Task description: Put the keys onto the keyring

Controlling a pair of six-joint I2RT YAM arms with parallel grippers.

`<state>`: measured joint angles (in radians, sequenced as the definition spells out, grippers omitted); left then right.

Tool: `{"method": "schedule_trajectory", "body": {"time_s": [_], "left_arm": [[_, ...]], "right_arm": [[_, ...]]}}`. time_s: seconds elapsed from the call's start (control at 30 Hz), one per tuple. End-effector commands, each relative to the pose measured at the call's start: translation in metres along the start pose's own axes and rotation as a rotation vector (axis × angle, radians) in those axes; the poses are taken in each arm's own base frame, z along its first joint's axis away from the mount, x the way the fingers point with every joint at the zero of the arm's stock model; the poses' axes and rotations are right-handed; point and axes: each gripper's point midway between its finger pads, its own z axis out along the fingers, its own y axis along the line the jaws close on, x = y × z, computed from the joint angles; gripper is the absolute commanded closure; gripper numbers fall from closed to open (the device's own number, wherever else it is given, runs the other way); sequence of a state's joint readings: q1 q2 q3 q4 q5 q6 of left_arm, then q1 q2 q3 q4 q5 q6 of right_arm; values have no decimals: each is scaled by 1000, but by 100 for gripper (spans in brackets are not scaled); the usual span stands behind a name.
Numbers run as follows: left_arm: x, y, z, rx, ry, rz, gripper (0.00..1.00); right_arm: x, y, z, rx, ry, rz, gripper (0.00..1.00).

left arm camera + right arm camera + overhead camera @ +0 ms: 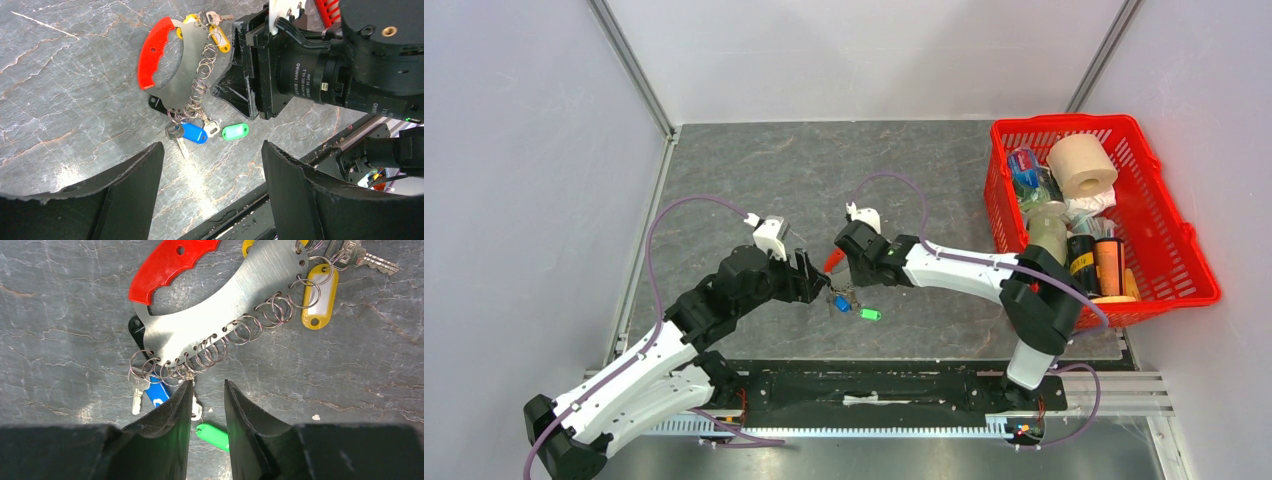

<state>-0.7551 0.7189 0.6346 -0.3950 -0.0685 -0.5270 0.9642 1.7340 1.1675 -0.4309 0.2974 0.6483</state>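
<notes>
Bright even light glares off the table

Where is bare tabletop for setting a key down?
Bare table runs from the back wall to the keyring, and left of the left gripper. Crowded: between it and the right gripper, where keyring and tagged keys lie; the red basket is full.

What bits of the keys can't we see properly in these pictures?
Top view: the keys are too small, just a tiny blur.
Right wrist view: the green tag and blue tag are half hidden behind the right gripper. The red handle is cut off by the top edge.
</notes>
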Motion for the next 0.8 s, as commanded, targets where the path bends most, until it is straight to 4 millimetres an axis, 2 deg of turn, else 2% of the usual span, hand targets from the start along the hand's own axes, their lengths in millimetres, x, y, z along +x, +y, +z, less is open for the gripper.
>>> {"method": "schedule_trajectory", "body": {"time_s": [0.0,0.17,0.43,0.77], "left_arm": [[-17,-14,-5,41,-46,-26,21],[-16,-13,-4,37,-42,-24,21],[-16,-12,-2,29,-41,-21,21],[-16,-11,0,26,-37,-16,21]], "right_arm": [[-8,0,7,21,-28,-36,64],[-9,2,18,30,-28,-43,66],[-20,6,20,18,-58,-21,67],[-23,6,32,33,-61,-9,68]]}}
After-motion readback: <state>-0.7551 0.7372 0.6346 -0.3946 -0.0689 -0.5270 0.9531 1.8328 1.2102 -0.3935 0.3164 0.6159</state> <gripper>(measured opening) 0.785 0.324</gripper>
